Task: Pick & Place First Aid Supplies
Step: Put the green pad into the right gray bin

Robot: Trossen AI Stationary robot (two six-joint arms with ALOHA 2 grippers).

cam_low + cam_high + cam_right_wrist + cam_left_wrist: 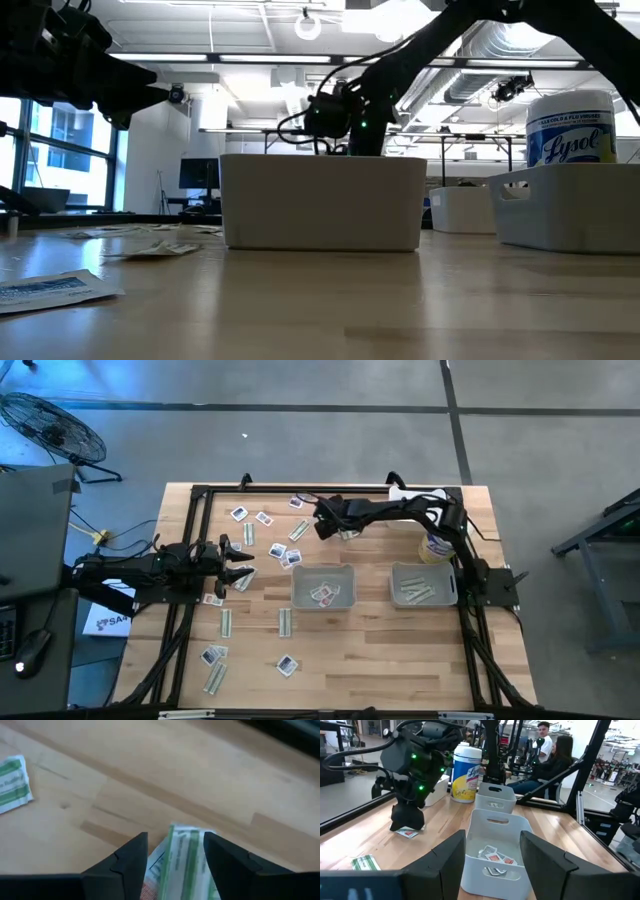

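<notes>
A: State of the right gripper (172, 857)?
B: Fingers about half open, gripping nothing. A green-striped packet (184, 862) lies flat on the table (210, 780) between them.
A: The left gripper (492, 857)?
B: About half open, empty. Beyond its fingertips, the grey tray (495, 827) contains several packets (494, 856).

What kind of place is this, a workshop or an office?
Probably a robotics lab in an open office: a wooden table in a black frame, exposed ceiling ducts, and people seated beyond.
</notes>
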